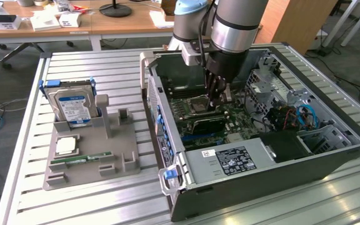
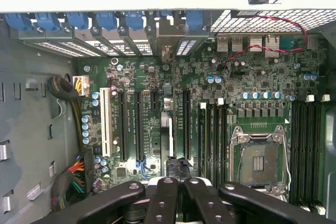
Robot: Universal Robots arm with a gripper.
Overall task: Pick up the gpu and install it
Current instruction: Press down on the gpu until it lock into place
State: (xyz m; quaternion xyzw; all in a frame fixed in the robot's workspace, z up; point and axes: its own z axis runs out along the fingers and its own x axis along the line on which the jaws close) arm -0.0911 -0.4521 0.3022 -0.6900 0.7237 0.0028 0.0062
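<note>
**Black jointed gripper (image 1: 215, 107) (image 2: 177, 167) shut at thin flat black-faced gpu (image 1: 208, 124) (image 2: 170, 129)**

I see tips pressed together at the card's top edge; can't tell if pinched. Card stands edge-up on the green mobo (image 1: 241, 123) inside the grey sheet-metal PC case (image 1: 255, 187).

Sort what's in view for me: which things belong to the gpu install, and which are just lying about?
Job:
gpu in the computer case
gripper, shut, over it

Lying about:
hard drive, RAM stick and CPU on the grey holder tray
</note>
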